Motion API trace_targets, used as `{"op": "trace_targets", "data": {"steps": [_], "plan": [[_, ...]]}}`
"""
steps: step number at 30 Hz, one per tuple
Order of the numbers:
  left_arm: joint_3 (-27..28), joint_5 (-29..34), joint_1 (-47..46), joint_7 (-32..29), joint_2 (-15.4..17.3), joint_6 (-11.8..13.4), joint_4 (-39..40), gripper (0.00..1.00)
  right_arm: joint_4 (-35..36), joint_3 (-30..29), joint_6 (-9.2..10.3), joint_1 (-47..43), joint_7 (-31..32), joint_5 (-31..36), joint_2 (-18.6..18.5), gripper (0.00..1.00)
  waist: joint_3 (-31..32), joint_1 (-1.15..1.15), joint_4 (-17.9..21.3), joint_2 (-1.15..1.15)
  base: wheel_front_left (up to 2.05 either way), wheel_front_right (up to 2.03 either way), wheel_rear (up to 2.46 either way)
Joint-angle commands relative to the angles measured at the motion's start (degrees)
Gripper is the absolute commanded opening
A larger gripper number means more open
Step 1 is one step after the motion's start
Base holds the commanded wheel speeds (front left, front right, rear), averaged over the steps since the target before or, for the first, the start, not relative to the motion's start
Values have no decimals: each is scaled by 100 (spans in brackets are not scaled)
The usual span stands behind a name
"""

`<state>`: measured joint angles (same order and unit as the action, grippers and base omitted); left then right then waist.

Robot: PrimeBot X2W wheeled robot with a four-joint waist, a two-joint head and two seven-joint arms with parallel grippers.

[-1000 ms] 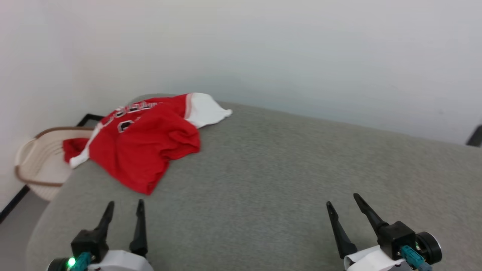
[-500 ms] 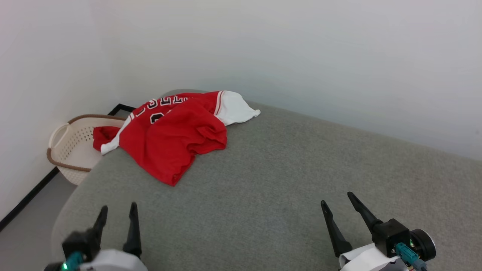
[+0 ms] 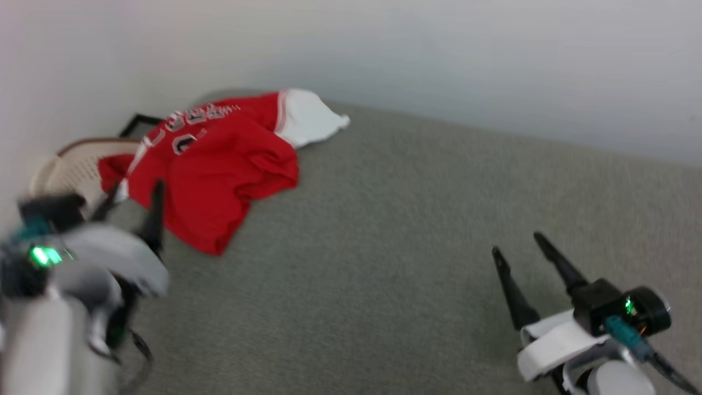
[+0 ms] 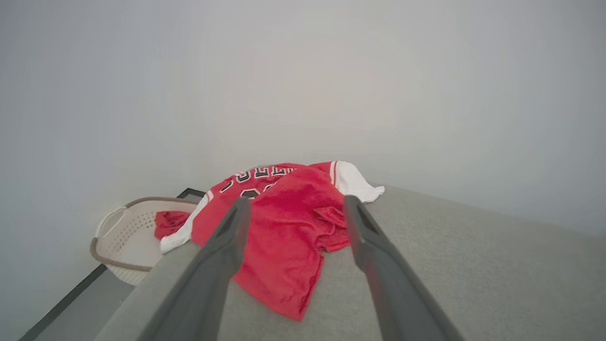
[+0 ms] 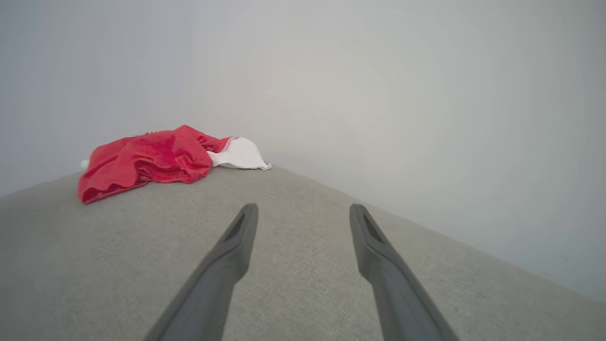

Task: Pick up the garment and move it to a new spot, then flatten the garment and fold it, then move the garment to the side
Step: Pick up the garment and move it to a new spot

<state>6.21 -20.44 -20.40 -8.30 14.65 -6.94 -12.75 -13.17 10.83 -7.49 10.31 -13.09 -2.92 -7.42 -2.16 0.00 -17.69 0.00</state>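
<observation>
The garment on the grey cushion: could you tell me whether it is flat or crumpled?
Crumpled: the garment lies bunched, red body folded over itself, partly hiding the number.

- The crumpled red jersey shirt with white sleeves [image 3: 214, 164] lies on the far left corner of the grey upholstered surface [image 3: 384, 247], with one end spilling over the left edge.
- The cream perforated plastic basket [image 3: 71, 167] stands below that edge, beside the pale wall [image 3: 439, 49].
- The left gripper [image 3: 134, 197] is at the shirt's near side.
- The right gripper [image 3: 519, 246] is well apart, over the surface's near right.
</observation>
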Motion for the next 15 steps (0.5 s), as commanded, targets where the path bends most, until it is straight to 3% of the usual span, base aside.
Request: {"op": "trace_targets", "data": {"steps": [1, 15], "plan": [[25, -40, -201, -109, 124, -18, -41, 100, 44, -16, 0, 133, 6, 35, -59, 100, -643, 0, 401, 0, 0, 0, 0], [121, -719, -2367, -2067, 1258, 32, -961, 100, 722, -113, 1, 838, -17, 154, -376, 100, -2156, 0, 1232, 0, 0, 0, 0]]}}
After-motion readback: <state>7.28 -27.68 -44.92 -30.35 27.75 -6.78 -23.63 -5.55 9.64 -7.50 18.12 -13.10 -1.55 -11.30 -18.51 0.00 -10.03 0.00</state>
